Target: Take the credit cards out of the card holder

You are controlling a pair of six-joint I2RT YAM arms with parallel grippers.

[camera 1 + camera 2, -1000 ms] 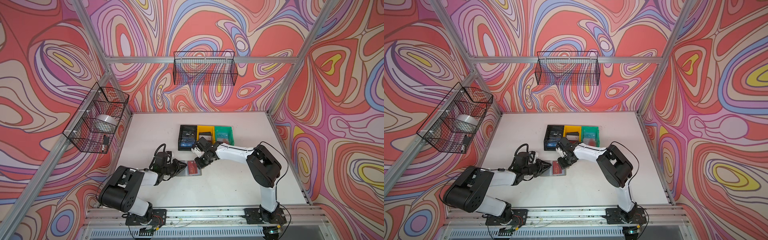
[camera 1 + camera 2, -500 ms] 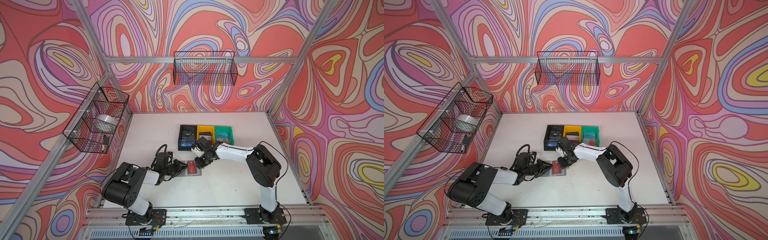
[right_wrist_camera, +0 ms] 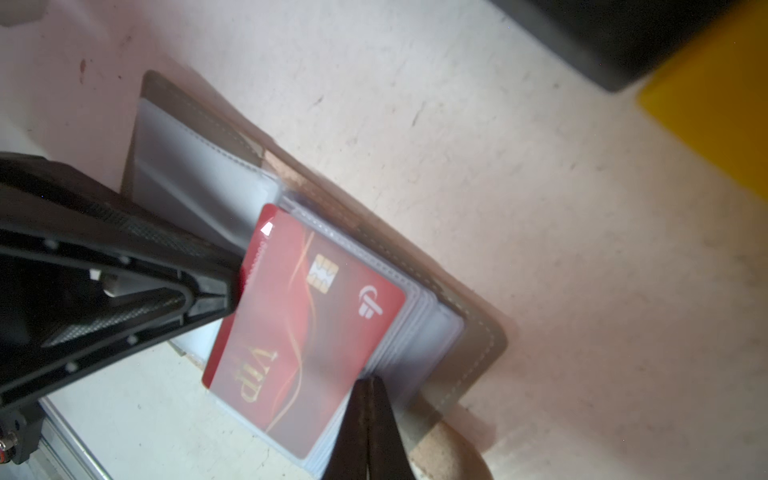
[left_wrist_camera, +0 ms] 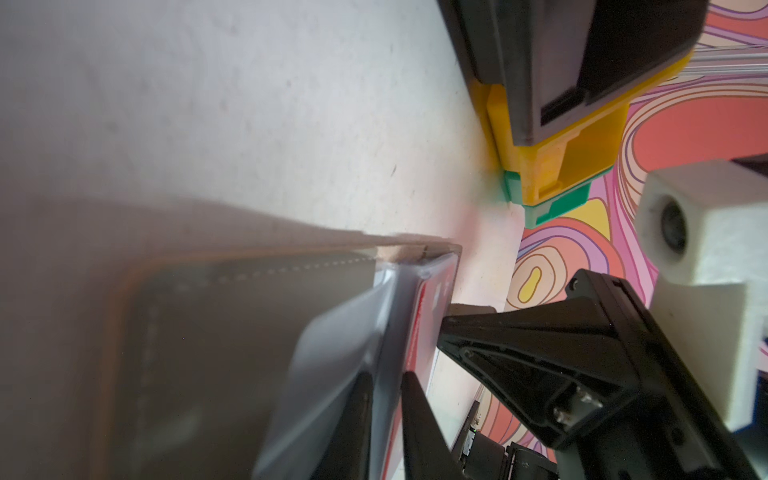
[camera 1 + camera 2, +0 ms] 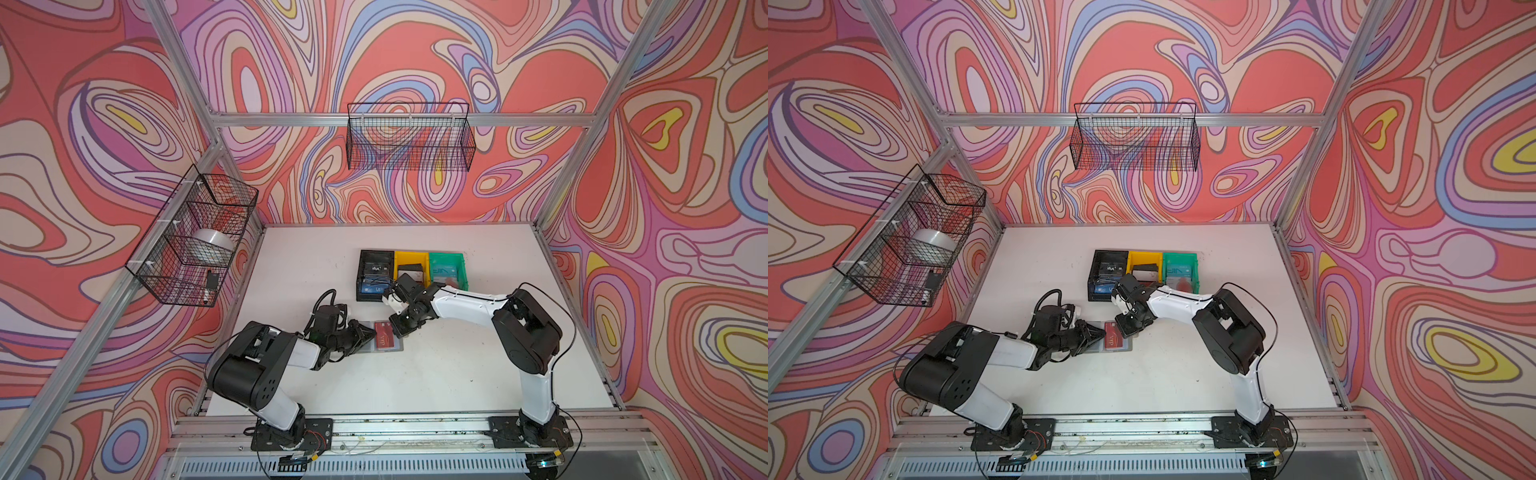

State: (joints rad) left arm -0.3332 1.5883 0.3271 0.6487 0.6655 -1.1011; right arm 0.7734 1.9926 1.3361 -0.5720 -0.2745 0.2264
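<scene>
Right wrist: left hand (image 3: 235,278) closing at card's edge partly hides red card (image 3: 303,332).

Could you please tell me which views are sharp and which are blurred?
Both top views: sharp, evenly lit. Left wrist view: the near card holder is out of focus. Right wrist view: the red card is crisp, the yellow bin blurred.

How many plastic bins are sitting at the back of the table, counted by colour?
Black plastic bin: 1
Yellow plastic bin: 1
Green plastic bin: 1
Total: 3
</scene>
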